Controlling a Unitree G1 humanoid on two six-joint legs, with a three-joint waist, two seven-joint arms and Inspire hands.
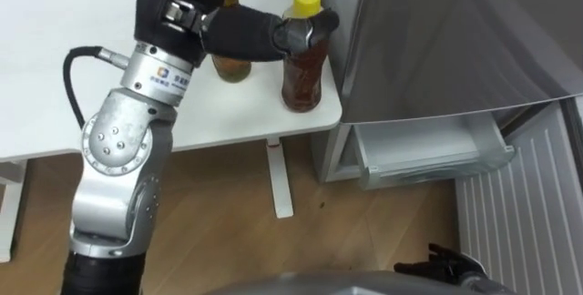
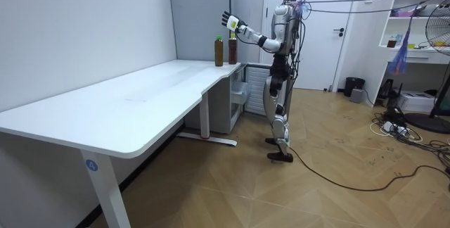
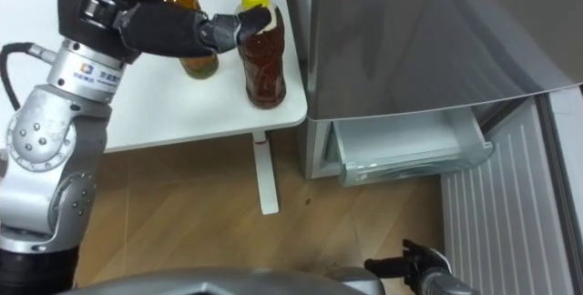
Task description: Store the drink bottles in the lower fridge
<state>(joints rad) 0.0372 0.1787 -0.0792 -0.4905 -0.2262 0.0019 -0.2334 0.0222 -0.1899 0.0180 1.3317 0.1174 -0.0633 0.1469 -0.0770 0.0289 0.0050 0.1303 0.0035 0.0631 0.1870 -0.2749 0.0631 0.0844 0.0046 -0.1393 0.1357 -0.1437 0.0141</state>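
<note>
Left eye view, step: I judge that the robot is taking the first drink; nothing is in the fridge yet.
Left eye view, drinks: a clear plastic bottle of brown tea with a yellow cap (image 1: 302,72) stands on the white worktop (image 1: 55,58), just beside the tall grey metal fridge (image 1: 437,40). A second brown-tea bottle (image 1: 232,66) stands farther from the fridge.
Left eye view, left hand (image 1: 246,33): stretched out, held above the yellow-capped bottle, not closed round it.
Left eye view, right hand (image 1: 442,263): low, in front of the fridge; it is open.
Left eye view, lower fridge: its pale drawer (image 1: 428,154) is pulled out.
Room view, stance: the robot stands upright just beside the fridge, with the left hand spread at the bottle's top.
Room view, writing: a small round blue sticker (image 2: 91,165) is on the worktop's leg, far from the fridge, and it reads "A".
Right eye view, next move: I think the hand must close firmly round the bottle and then carry it upright toward the drawer.
Right eye view, labels: no readable print on either bottle.
</note>
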